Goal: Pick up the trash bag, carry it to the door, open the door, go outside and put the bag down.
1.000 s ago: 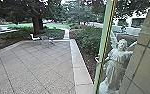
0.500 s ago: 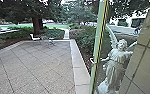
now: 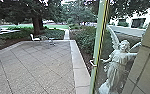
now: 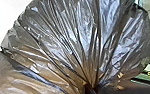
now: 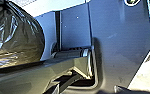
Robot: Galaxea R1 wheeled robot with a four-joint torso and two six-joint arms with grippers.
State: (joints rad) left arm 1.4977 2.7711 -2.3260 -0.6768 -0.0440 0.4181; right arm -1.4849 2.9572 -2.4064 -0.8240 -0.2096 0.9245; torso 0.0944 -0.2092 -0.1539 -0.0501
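Trash bag (image 4: pixel 61 42), dark and shiny, is gathered into the left tool (image 4: pixel 89 88), its plastic fanning out in folds beside the robot's body. The right tool (image 5: pixel 87 89) stands wide. Ahead, a door's green edge (image 3: pixel 98 42) rises between a paved patio (image 3: pixel 41 65) and a winged statue (image 3: pixel 116 65).

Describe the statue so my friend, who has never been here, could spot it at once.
In the head view, find the big tiled wall at the right and the tall green door edge left of it. Between them is the statue, a pale human figure in a draped robe. Its raised wings and outstretched arm set it apart from the dark, leafy shrubs.
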